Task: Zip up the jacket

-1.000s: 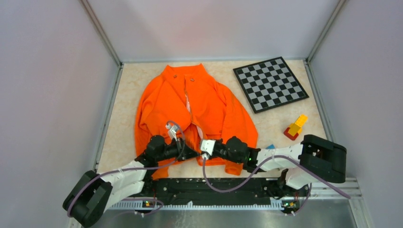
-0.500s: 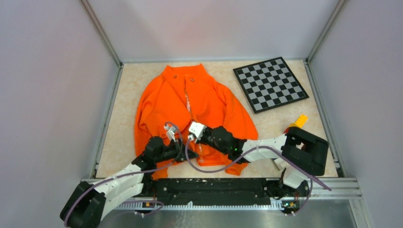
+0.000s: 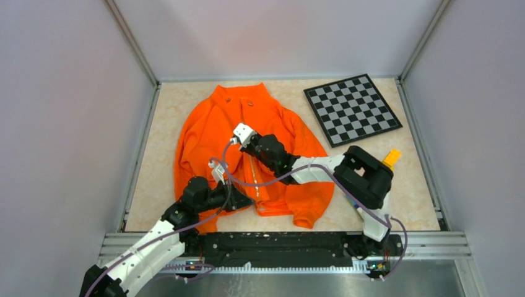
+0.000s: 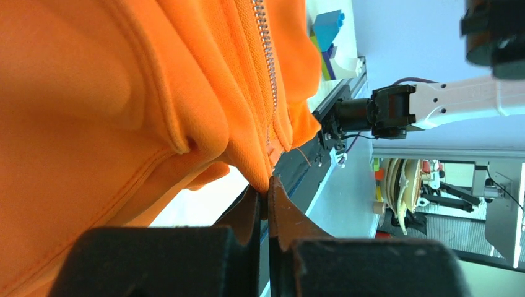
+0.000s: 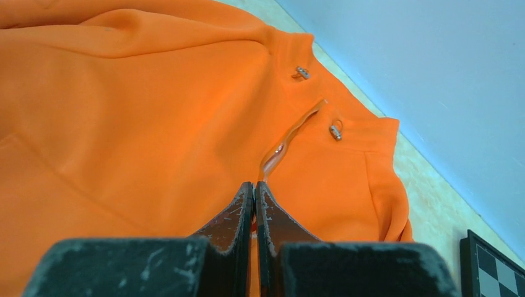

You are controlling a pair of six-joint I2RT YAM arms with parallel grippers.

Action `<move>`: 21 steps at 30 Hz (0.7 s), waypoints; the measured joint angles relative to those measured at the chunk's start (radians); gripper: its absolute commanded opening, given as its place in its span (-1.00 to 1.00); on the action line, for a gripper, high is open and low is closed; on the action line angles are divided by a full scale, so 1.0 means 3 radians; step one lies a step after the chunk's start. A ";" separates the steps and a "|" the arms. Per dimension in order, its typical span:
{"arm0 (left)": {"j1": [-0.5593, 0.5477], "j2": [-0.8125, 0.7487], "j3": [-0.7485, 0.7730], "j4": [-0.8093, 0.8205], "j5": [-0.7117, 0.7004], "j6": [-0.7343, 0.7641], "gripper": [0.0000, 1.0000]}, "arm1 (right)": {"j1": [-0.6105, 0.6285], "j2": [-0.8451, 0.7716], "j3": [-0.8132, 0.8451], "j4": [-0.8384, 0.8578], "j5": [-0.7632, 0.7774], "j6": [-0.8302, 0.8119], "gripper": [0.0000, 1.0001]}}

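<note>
The orange jacket (image 3: pixel 204 133) lies flat on the table, collar at the far side. My left gripper (image 3: pixel 247 202) is shut on the bottom hem beside the zipper's lower end; the left wrist view shows the jaws (image 4: pixel 267 189) pinching orange fabric under the closed zipper teeth (image 4: pixel 267 68). My right gripper (image 3: pixel 242 129) is at the upper chest on the zipper line. In the right wrist view it (image 5: pixel 254 185) is shut, with the zipper pull hidden between the pads. Above it a short gap (image 5: pixel 291 136) with pale lining stays open up to the collar snaps (image 5: pixel 335 130).
A chessboard (image 3: pixel 351 109) lies at the far right of the table (image 3: pixel 161 142). Yellow toy blocks (image 3: pixel 391 158) sit right of the right arm's elbow. Blue and green blocks (image 4: pixel 327 28) show near the front rail. Grey walls close in on three sides.
My right gripper has travelled from near the hem up the zipper line toward the collar, and the jacket's front has closed behind it. My left gripper has stayed on the hem.
</note>
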 measured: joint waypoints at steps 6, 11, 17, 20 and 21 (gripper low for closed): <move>0.0000 -0.0006 0.0015 -0.0376 -0.0010 0.0053 -1.00 | -0.0298 0.0496 0.0612 -0.0005 -0.0070 0.0010 -1.00; 0.0001 0.0053 0.0209 -0.0598 -0.0055 0.0144 -1.00 | -0.0458 0.0930 0.1241 -0.0048 -0.0249 0.0057 -1.00; 0.0010 0.0215 0.0477 -0.0853 -0.0079 0.0355 -1.00 | -0.0631 0.1497 0.1998 -0.0098 -0.0371 0.0053 -1.00; 0.0010 0.0366 0.0599 -0.1096 -0.0048 0.0557 -1.00 | -0.0708 0.1769 0.2431 -0.0113 -0.0418 0.0048 -1.00; 0.0010 0.0394 0.0618 -0.1160 -0.0036 0.0610 -1.00 | -0.0740 0.1864 0.2604 -0.0153 -0.0441 0.0046 -1.00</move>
